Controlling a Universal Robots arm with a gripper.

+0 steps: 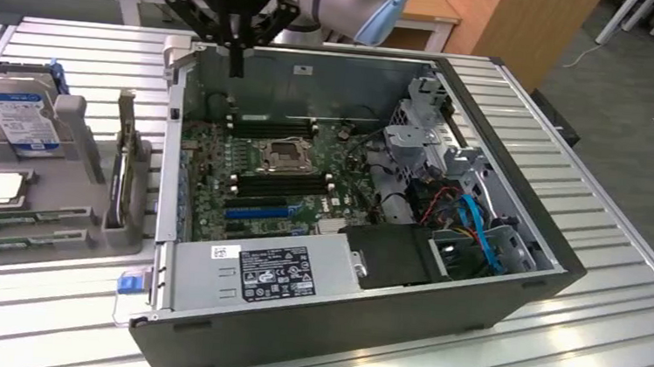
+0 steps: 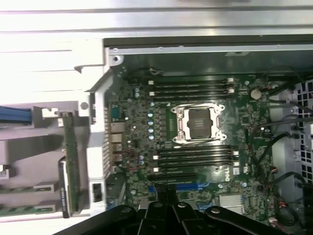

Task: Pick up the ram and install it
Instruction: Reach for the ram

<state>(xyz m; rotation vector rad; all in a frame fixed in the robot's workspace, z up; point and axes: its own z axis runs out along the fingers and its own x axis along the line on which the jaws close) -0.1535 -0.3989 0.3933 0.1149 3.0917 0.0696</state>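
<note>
Two green ram sticks lie in the front slots of a grey holder at the exterior view's left, outside the computer case. My gripper hangs above the case's back left corner, well away from the ram, its black fingers shut together with nothing between them. Below it lies the green motherboard with black memory slots on either side of the processor socket.
The open case has tall walls, a power supply at the front, and cables and drive cages at the exterior view's right. The holder also carries a hard drive, a processor chip and upright boards.
</note>
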